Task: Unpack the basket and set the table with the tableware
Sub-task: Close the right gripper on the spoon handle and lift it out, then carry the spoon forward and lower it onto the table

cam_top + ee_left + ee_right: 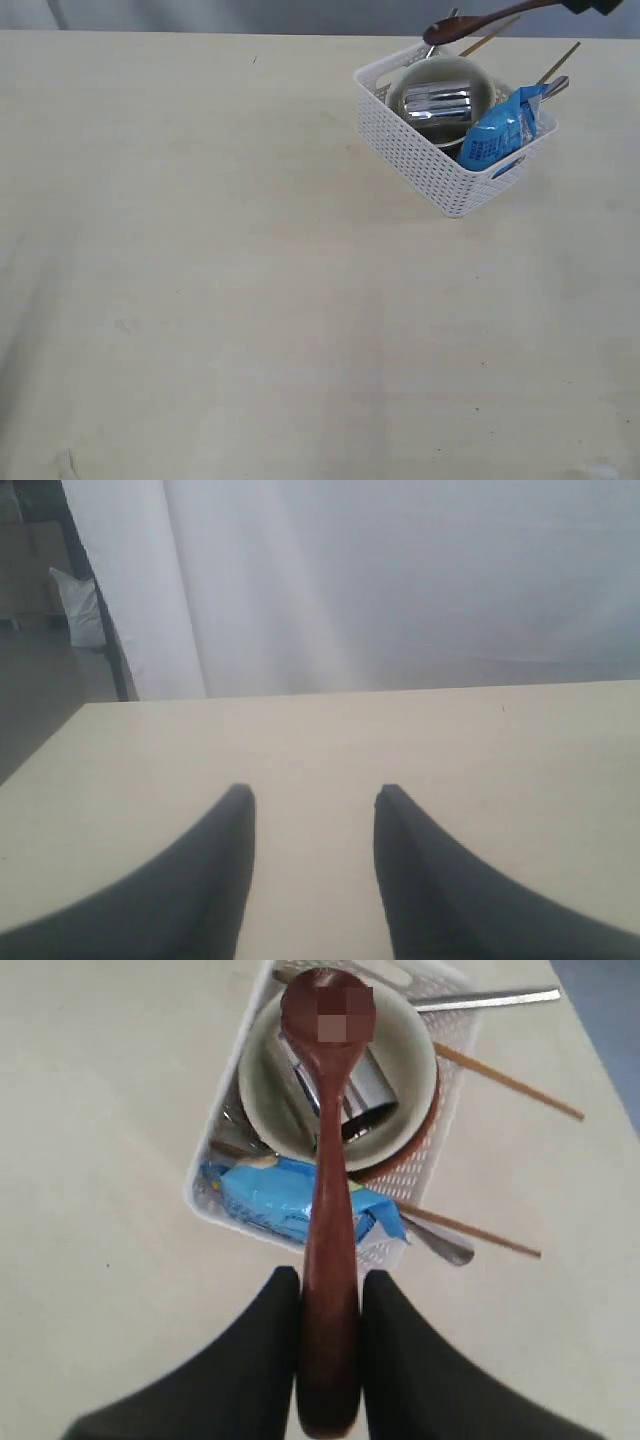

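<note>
The white basket [440, 180] stands on the table [250, 300] at the far right. In it lie a cream bowl [410, 1050] with the steel cup [437, 103] on its side, and a blue snack bag [500, 128]. Two chopsticks [510, 1082] and steel cutlery handles [485, 1000] stick out over the rim, and a brown plate edge [400, 1165] shows under the bowl. My right gripper [330, 1285] is shut on the handle of the red-brown wooden spoon [330, 1160], held above the basket. My left gripper [312, 795] is open over bare tabletop, holding nothing.
The table's far edge [350, 692] runs in front of a pale curtain [400, 580]. A wide stretch of tabletop [200, 250] lies left of and in front of the basket.
</note>
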`<action>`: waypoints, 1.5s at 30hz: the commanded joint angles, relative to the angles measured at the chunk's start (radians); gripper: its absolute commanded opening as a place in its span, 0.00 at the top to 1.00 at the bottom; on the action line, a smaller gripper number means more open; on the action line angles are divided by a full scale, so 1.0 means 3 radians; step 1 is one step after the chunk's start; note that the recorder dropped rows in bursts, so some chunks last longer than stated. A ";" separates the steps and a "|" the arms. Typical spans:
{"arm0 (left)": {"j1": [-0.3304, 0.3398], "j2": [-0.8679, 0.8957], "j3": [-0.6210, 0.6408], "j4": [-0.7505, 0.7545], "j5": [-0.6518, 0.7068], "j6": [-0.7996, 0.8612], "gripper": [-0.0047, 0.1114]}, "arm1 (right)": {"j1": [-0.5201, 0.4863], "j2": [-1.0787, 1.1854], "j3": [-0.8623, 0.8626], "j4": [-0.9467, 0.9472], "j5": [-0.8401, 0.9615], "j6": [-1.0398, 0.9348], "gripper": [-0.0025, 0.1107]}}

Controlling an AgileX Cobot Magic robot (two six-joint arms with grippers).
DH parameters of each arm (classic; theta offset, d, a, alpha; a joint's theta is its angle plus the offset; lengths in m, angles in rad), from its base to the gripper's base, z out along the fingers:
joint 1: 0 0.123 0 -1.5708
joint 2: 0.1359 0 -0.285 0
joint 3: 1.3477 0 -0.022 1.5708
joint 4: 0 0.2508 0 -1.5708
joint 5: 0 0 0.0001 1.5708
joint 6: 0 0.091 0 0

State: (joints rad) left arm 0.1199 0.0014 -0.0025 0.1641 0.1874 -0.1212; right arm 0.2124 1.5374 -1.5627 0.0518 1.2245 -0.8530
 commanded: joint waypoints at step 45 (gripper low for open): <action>-0.0016 -0.0005 0.0008 -0.0017 -0.0016 -0.0016 0.63 | 0.1468 -0.0288 0.1836 -0.0573 -0.0135 -0.4233 0.98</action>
State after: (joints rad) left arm 0.1199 0.0014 -0.0025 0.1641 0.1874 -0.1212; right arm 0.6545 1.4592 -1.0638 -0.0896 1.2135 -2.1161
